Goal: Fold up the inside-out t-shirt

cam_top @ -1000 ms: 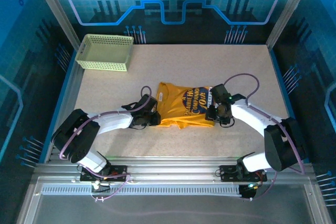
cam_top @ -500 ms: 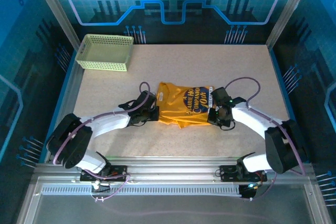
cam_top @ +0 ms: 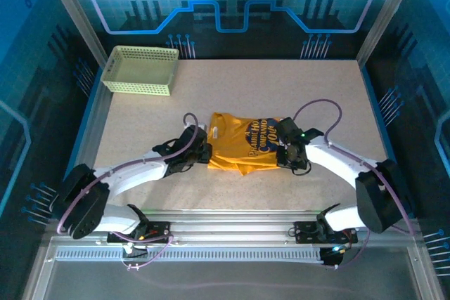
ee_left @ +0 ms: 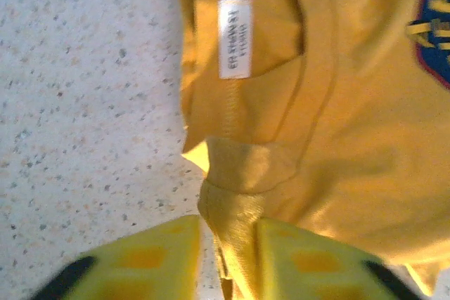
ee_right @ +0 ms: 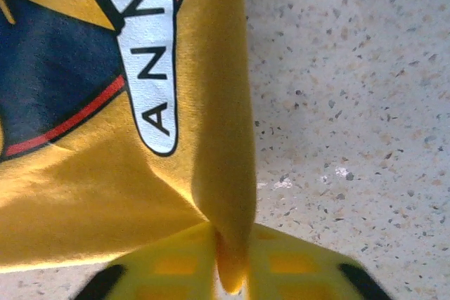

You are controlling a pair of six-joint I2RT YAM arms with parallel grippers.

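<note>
Top external view: the inside-out t-shirt [cam_top: 242, 147] lies in the middle of the worktop [cam_top: 246, 89], a mustard-yellow bundle, partly doubled over, with a dark printed patch facing up. In my left wrist view its cloth is plain yellow with stitched seams and a white label [ee_left: 234, 36] sewn at the neck. The edge of the dark blue print sits at the far right. In my right wrist view the print is dark blue, edged by a red line, with a white band carrying the black letters "ANN".

By count: one t-shirt, one neck label, one pale green basket [cam_top: 140, 70] at the far left corner and well apart from the shirt, and my two arms.

Both arms reach low from the near edge and bend inward, one to each side of the shirt. My left fingers [cam_top: 202, 154] are at its left edge. Seen from the wrist, these yellow fingers [ee_left: 151, 261] stand narrow, a bunched fold of cloth between them. I cannot tell whether they press it. My right fingers [cam_top: 285, 152] are at the shirt's right edge. In the wrist view they [ee_right: 179, 265] stand close together, pinching a raised fold of the yellow cloth, with speckled worktop to the right.
</note>
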